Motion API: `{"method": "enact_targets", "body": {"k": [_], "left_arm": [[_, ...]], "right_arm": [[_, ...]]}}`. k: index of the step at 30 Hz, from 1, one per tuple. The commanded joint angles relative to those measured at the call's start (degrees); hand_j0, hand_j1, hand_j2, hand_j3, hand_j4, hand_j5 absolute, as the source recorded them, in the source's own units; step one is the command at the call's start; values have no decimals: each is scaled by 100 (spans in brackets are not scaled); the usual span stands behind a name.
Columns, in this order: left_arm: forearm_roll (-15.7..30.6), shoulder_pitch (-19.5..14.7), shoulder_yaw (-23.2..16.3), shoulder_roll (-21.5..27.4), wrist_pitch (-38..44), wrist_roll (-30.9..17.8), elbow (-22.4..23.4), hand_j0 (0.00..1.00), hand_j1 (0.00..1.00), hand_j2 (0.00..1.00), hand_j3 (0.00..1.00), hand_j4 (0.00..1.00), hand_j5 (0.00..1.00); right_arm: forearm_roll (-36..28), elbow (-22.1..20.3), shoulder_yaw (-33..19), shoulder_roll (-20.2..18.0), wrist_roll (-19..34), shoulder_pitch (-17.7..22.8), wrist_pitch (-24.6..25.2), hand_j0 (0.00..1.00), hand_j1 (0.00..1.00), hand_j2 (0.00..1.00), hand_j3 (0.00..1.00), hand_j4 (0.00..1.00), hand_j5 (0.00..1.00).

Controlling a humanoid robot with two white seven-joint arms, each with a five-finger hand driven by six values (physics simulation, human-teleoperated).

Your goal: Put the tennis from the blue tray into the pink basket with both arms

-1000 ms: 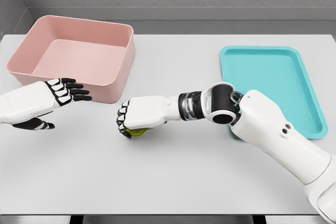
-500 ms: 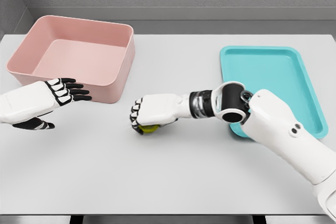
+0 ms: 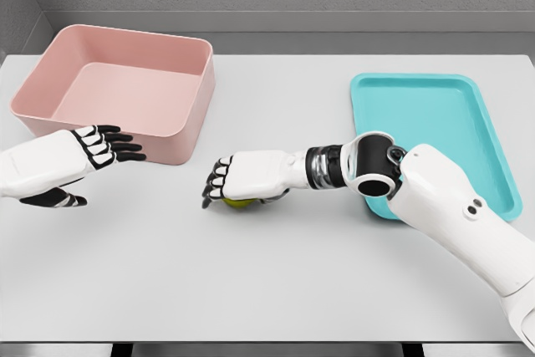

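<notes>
**A:** How much of the tennis ball (image 3: 241, 202) shows?

**B:** Only a yellow-green sliver under the palm of the right hand (image 3: 244, 178). The hand covers most of it, so I cannot make out any seam or fuzz, just a rounded lower edge against the table (image 3: 276, 282).

**A:** Is the hand gripping it?

**B:** The fingers (image 3: 216, 181) are bent, curled down over its left side. The palm lies over the ball; whether it presses on it I cannot tell. The ball sits on the table, between the pink basket (image 3: 117, 89) and the blue tray (image 3: 435, 135), outside both.

**A:** And the other hand?

**B:** The left hand (image 3: 92, 152) is flat with straight dark-tipped fingers, holding nothing, just in front of the basket's near wall. Its arm is cut off at the picture's left edge.

**A:** Shapes, surfaces?

**B:** The basket is a deep, smooth-walled rectangle with rounded corners. The tray is shallow, with a low raised lip; the right arm's elbow hides its near left corner. The table is plain matte grey-white.
</notes>
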Motion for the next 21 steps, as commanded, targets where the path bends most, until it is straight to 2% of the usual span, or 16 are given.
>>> {"method": "enact_targets", "body": {"k": [1,4,6,8,10,11,14,18,19,21], "left_arm": [[38,0,0,9,4,3,0,100,100,100,100,100,100],[38,-9,0,9,4,3,-9,100,100,100,100,100,100],[47,-9,0,9,4,3,-9,100,100,100,100,100,100],[47,-9,0,44,4,3,-9,100,100,100,100,100,100],[38,-9,0,26,4,3,0,100,100,100,100,100,100],[38,-17,0,18,4,3,0,100,100,100,100,100,100],[-120,-17,0,-35,4,3,0,100,100,100,100,100,100],[-419,-35,0,-202,4,3,0,100,100,100,100,100,100],[-489,-44,0,-237,4,3,-9,100,100,100,100,100,100],[-726,-44,0,-439,4,3,-9,100,100,100,100,100,100]], "right_arm": [[-40,-22,-102,-14,5,0,15,99,99,99,99,99,99],[-101,-153,-761,-49,-30,9,15,100,100,100,100,100,100],[-119,-487,-1165,-58,-30,35,15,100,100,100,100,100,100],[-136,-777,-1534,-304,-30,132,15,100,100,100,100,100,100],[-180,-1138,-2281,-567,-30,369,15,100,100,100,100,100,100],[-294,-1155,-2729,-664,-30,518,15,100,100,100,100,100,100],[-988,-1155,-4408,-981,-30,1151,15,100,100,100,100,100,100],[-2149,-1147,-6122,-1262,-21,2469,15,100,100,100,100,100,100],[-2254,-1147,-6447,-1280,-21,2838,15,100,100,100,100,100,100],[-2255,-1094,-6702,-1280,-21,3252,15,100,100,100,100,100,100]]}}
